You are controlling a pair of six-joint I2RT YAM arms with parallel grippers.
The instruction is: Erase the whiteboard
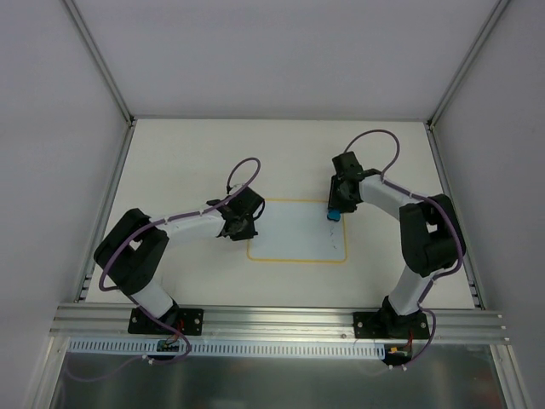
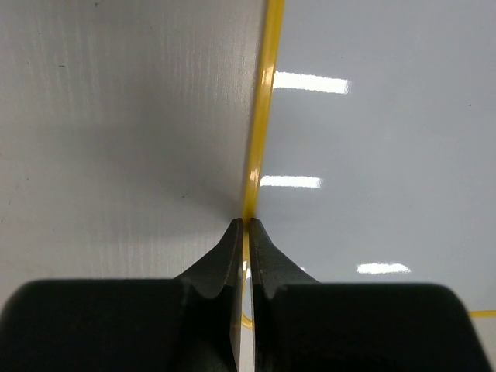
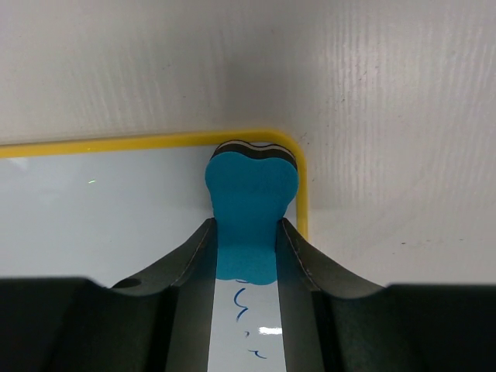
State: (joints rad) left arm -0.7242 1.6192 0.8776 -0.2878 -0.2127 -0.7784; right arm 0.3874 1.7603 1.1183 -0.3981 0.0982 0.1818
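Note:
The whiteboard (image 1: 294, 234) lies flat mid-table, white with a thin yellow border. My left gripper (image 1: 237, 228) is shut, its tips down on the board's left border; in the left wrist view the yellow border (image 2: 263, 116) runs straight out from between the closed tips of this gripper (image 2: 246, 223). My right gripper (image 1: 335, 213) is shut on a blue eraser (image 3: 252, 190) whose felt side rests on the whiteboard (image 3: 116, 209) at its far right corner. Small blue marker strokes (image 3: 244, 310) show on the board between the right fingers (image 3: 198, 263).
White table (image 1: 187, 162) enclosed by white walls with metal frame posts (image 1: 102, 60). An aluminium rail (image 1: 281, 322) with both arm bases runs along the near edge.

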